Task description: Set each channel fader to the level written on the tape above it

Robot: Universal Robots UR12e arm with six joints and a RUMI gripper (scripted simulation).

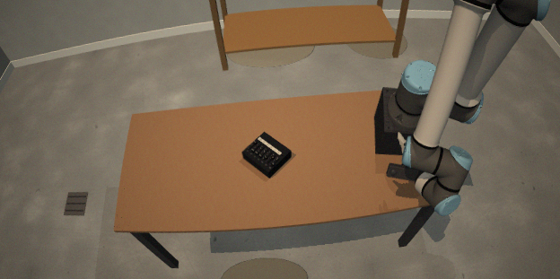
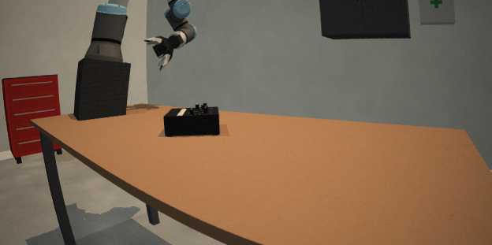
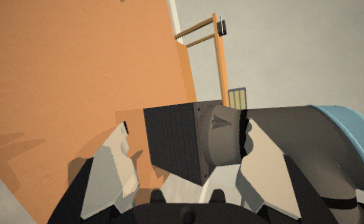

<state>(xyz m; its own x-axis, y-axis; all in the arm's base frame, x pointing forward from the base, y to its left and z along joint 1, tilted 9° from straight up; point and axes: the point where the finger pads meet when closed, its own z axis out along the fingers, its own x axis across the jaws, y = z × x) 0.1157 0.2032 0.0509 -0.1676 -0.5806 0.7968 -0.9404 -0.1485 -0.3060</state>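
Lighting desk untouched, arm not yet at work

The lighting desk (image 1: 266,154) sits near the middle of the wooden table (image 1: 188,196), its pale tape strip (image 1: 270,145) along one edge and fader caps (image 2: 199,108) standing up from the top; the written levels are too small to read. The gripper (image 2: 159,51) hangs high near the arm's pedestal (image 2: 102,90), well apart from the desk, jaws spread fully and holding nothing. By the look of it, every channel fader remains to be set.

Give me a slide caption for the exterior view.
Open end effector raised above the table, well short of the lighting desk.
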